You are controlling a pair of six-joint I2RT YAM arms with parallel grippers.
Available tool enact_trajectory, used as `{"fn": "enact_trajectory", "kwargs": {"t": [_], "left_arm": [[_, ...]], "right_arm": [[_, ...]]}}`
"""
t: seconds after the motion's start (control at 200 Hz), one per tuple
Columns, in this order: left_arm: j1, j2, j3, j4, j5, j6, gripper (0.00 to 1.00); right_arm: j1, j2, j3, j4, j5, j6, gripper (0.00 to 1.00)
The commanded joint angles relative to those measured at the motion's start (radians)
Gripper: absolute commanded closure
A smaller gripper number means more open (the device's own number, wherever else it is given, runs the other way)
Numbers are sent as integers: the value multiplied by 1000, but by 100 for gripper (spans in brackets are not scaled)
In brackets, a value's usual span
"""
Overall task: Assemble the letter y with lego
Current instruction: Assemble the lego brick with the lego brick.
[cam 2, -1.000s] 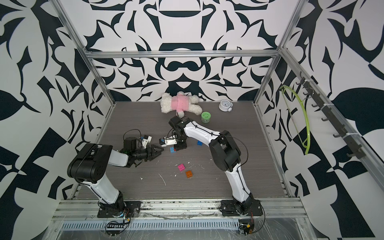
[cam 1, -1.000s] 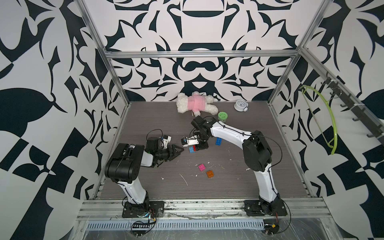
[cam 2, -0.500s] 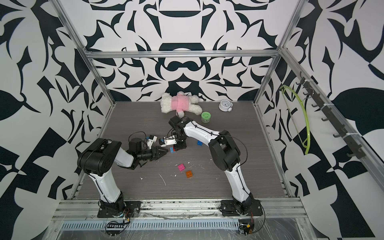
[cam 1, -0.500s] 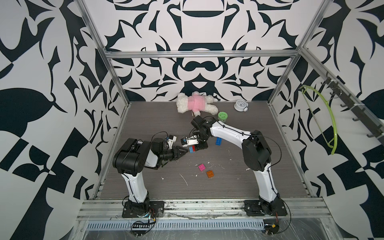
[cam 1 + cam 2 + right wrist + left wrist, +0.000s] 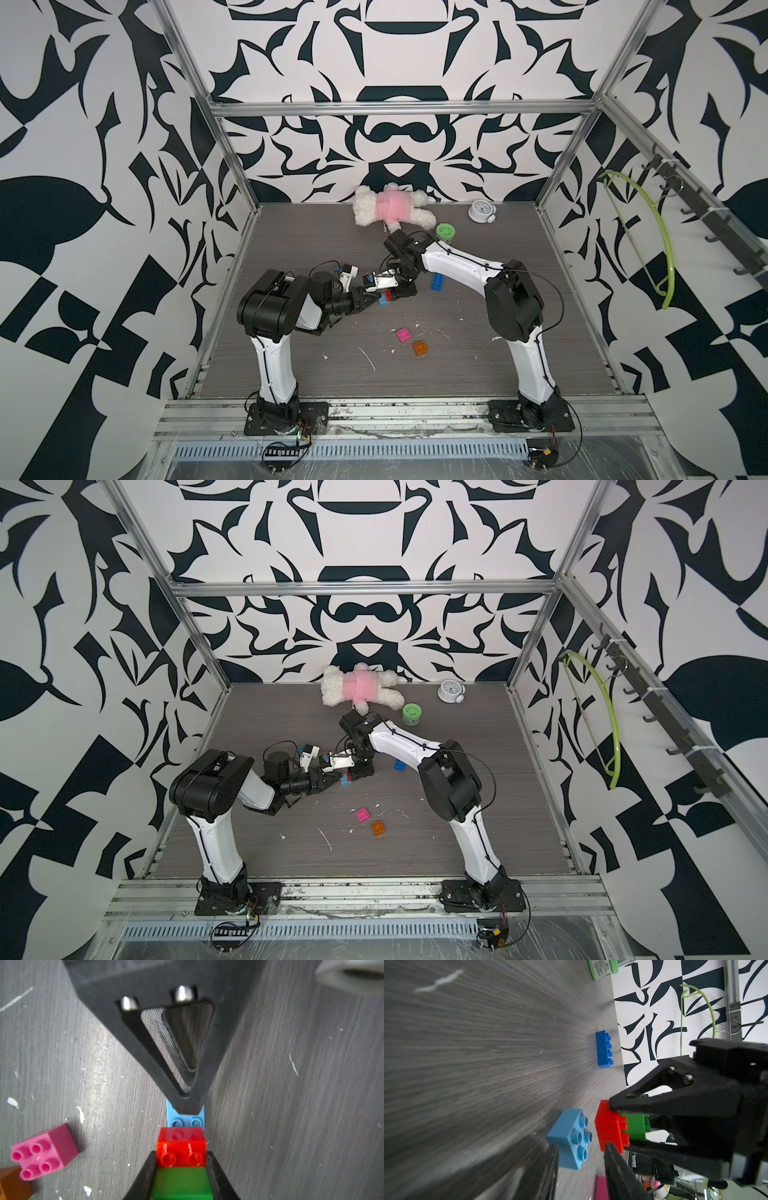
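The right jaws clamp a green brick (image 5: 635,1126) with a red brick (image 5: 607,1126) pressed onto it, while the left jaws stand apart on either side of a light blue brick (image 5: 566,1136) on the table (image 5: 540,374), just ahead of that pair and apparently not yet pinched. Only that one joint looks made; the dark blue bar (image 5: 603,1049) lies to the right of the right jaws, and the pink brick (image 5: 402,334) and orange brick (image 5: 420,347) lie well clear of both. Open table surrounds the jaws, its edges far off.
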Motion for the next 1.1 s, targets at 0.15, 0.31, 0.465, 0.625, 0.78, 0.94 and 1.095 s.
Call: {"fn": "enact_trajectory", "kwargs": {"t": [0.15, 0.31, 0.465, 0.625, 0.78, 0.94, 1.095], "left_arm": [[-13, 87, 8, -45, -40, 1, 63], [-21, 103, 18, -17, -30, -13, 63], [-30, 116, 24, -3, -19, -33, 63], [-30, 59, 9, -66, -44, -32, 59], [-30, 34, 5, -107, -44, -25, 59], [-38, 50, 1, -105, -46, -24, 60], [-51, 50, -1, -106, -53, -19, 61]], "right_arm": [[-6, -40, 11, 5, -16, 31, 71], [-6, -38, 6, 6, -24, 34, 70], [-6, -43, 1, 9, -24, 44, 70], [-6, -57, -18, 15, -19, 66, 70], [-6, -61, -30, 18, -16, 84, 71], [-5, -49, -22, 15, -10, 107, 71], [-4, -35, -8, 0, 3, 125, 71]]}}
